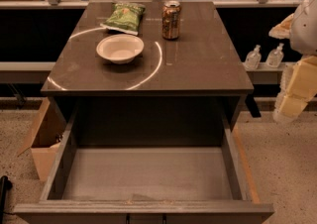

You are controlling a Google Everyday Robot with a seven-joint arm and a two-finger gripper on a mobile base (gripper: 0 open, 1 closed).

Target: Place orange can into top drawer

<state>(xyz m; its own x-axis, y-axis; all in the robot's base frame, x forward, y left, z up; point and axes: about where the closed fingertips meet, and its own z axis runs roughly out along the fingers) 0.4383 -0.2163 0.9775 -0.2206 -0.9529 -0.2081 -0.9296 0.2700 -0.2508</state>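
Placement is all ahead: orange can (171,20) stands on the cabinet top (208,59), top drawer (148,173) lies open, gripper (295,94) hangs far right, its jaws open.

We see the gripper (293,100) at the right edge, partly cut off by the frame. Down-left of it, the top drawer (148,171) front is clipped at the bottom. Far up-left of it, the orange can (171,20) label is unreadable. Beyond the drawer, a cardboard box (42,136) is half hidden.
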